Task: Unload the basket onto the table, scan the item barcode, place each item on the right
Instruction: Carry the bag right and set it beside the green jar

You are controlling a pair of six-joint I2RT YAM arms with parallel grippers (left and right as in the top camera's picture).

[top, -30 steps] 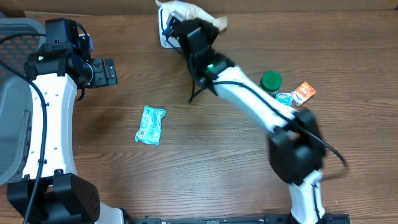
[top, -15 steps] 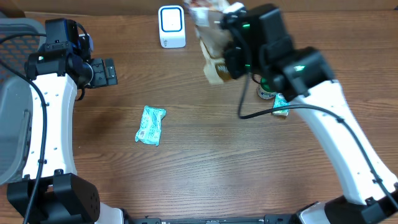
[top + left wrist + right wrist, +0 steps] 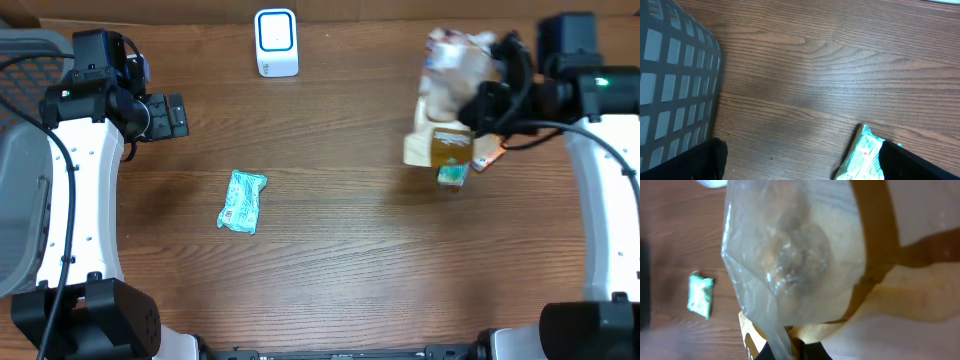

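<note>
Overhead: the right gripper (image 3: 484,104) is clenched on the right edge of a clear-and-tan bag (image 3: 447,105) and holds it above the right part of the wooden table (image 3: 340,260). The bag is well apart from the white scanner (image 3: 276,42), which stands upright at the far edge of the table. Just below the bag a small teal box (image 3: 452,176) and an orange carton (image 3: 488,157) peek out, partly hidden by it. The left gripper (image 3: 172,116) hangs released on the left side, its jaws spread with nothing between them. A grey basket (image 3: 20,150) sits beside that arm. A teal packet (image 3: 243,201) lies flat on the wood, left of centre, apart from both arms.

Left wrist: the two dark fingers (image 3: 707,160) stand far apart at the lower corners, over bare wood. The mesh wall of the basket (image 3: 675,75) fills the left, and one end of the teal packet (image 3: 862,157) lies near the right finger.

Right wrist: the bag (image 3: 795,255) fills the frame, clear film over tan card, pinched at the bottom between closed fingers (image 3: 807,352); the contents are too blurred to name. The teal packet (image 3: 701,295) lies far off on the table
</note>
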